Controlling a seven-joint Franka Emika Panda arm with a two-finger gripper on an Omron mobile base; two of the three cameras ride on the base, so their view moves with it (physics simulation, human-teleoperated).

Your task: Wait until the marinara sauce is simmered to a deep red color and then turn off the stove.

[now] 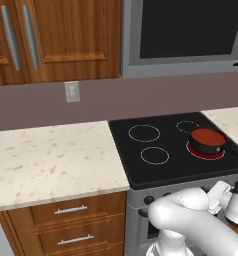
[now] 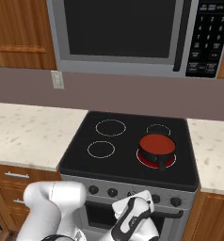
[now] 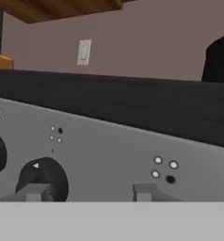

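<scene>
The marinara sauce (image 1: 207, 135) (image 2: 157, 143) is a flat deep red surface in a small dark saucepan (image 1: 206, 146) (image 2: 156, 153). The pan stands on the front right burner of the stove (image 1: 161, 145) (image 2: 123, 160), with a red ring glowing under it. My gripper (image 2: 140, 196) (image 1: 223, 193) is held low against the stove's front panel at the knob row. In the hand view the gripper (image 3: 90, 192) is open, its fingertips (image 3: 144, 191) wide apart. A dark knob (image 3: 44, 178) sits just behind the left tip, and bare steel panel lies between the tips.
A steel microwave (image 1: 186, 35) (image 2: 123, 33) hangs above the stove. Speckled counters (image 1: 51, 160) (image 2: 24, 132) flank it, with wooden drawers (image 1: 71, 225) below on the left. A wall outlet (image 1: 72, 91) (image 3: 84, 52) is behind. More knobs (image 2: 112, 192) line the panel.
</scene>
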